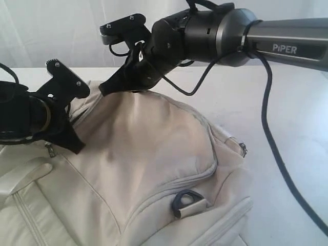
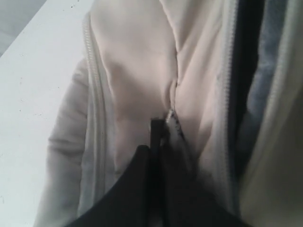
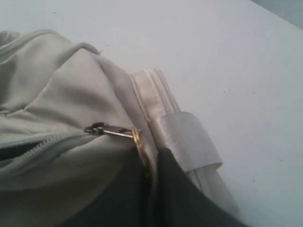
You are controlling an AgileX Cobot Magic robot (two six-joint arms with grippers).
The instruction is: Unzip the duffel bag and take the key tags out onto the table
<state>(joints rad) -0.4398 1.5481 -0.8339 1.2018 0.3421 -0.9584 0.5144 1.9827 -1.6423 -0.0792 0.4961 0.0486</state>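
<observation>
The cream duffel bag (image 1: 154, 154) fills the near part of the white table (image 1: 292, 102). My left gripper (image 1: 77, 145) is shut on a fold of the bag's fabric beside a zip seam (image 2: 173, 118). Next to that pinch, an unzipped gap shows dark lining (image 2: 246, 71). My right gripper (image 1: 106, 90) is at the bag's raised top, shut on the gold ring (image 3: 138, 144) of a metal zipper pull (image 3: 110, 130). Its slider sits at the end of a slightly parted zipper (image 3: 28, 147). The key tags are hidden.
A pale webbing strap (image 3: 187, 139) lies over the bag's end beside my right fingers. A dark D-ring (image 1: 187, 199) and a front pocket zip (image 1: 23, 210) sit on the near side. The right arm's black cable (image 1: 269, 128) hangs over the table.
</observation>
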